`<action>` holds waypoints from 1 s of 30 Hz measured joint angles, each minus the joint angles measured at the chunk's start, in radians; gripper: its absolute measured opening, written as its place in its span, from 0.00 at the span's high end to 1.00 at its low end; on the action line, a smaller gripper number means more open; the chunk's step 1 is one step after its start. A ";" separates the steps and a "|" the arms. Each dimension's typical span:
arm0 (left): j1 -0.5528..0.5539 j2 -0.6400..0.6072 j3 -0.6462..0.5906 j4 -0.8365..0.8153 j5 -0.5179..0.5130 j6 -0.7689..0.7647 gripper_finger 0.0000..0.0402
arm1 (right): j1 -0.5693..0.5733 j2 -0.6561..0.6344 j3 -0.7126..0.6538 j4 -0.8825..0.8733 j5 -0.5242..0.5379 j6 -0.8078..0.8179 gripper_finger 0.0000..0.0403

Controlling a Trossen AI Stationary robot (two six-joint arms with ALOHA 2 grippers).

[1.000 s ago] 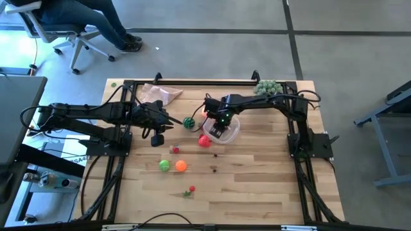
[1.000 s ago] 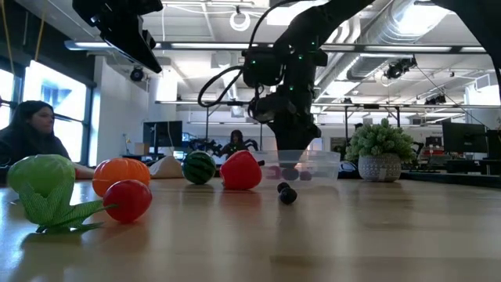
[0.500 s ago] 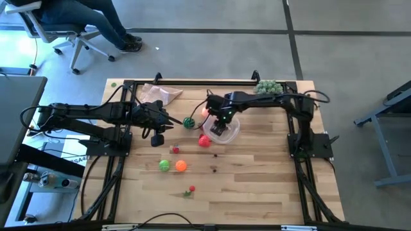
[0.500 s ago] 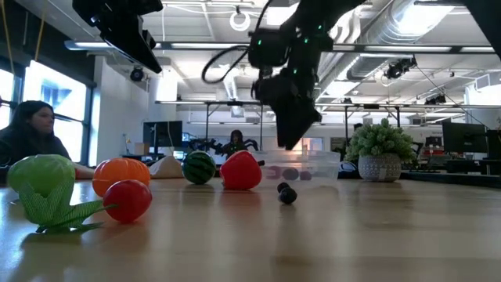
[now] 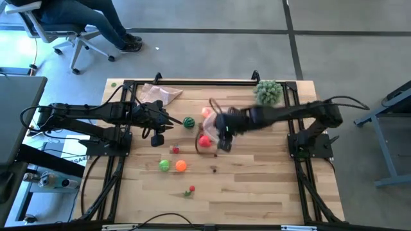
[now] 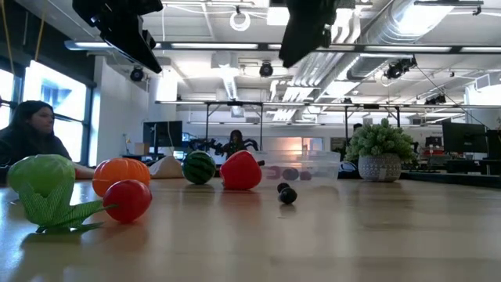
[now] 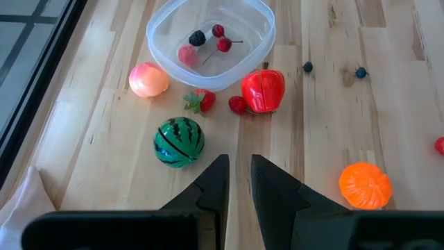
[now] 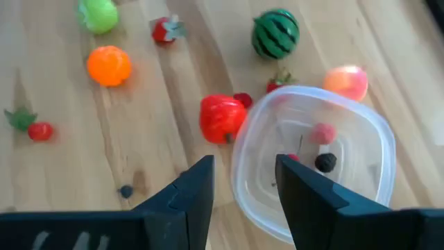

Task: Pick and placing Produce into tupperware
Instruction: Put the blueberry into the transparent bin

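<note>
Between picks: right gripper (image 8: 243, 191) apart, empty, seemingly above the tub (image 8: 316, 156); left gripper (image 7: 236, 182) together, idle; next, small dark berry.

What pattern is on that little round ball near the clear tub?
Dark and light green stripes, like a watermelon; the left wrist view shows it best.

Both arms are matte black, built of 6 jointed tubular links with thin black cables looping loosely alongside. Each ends in 2 flat, angular dark fingers: the left gripper (image 7: 239, 182) and the right gripper (image 8: 243, 187) look alike.
</note>
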 joint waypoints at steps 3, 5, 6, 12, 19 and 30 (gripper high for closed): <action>0.000 0.000 0.000 0.000 0.000 0.000 0.87 | 0.106 -0.002 -0.049 0.107 0.060 0.085 0.64; 0.000 0.000 0.000 0.000 0.000 0.000 0.87 | 0.161 -0.001 -0.131 0.240 0.020 0.159 0.64; 0.000 0.000 0.000 0.000 0.000 0.000 0.87 | 0.187 0.000 -0.178 0.306 0.012 0.192 0.64; 0.000 0.000 0.000 0.000 0.000 0.000 0.87 | 0.286 0.001 -0.409 0.586 0.103 0.361 0.64; 0.000 0.000 0.000 0.000 0.000 0.000 0.87 | 0.315 0.001 -0.556 0.690 0.192 0.254 0.64; 0.000 0.000 0.000 0.000 0.000 0.000 0.87 | 0.315 0.027 -0.747 1.024 0.112 0.173 0.64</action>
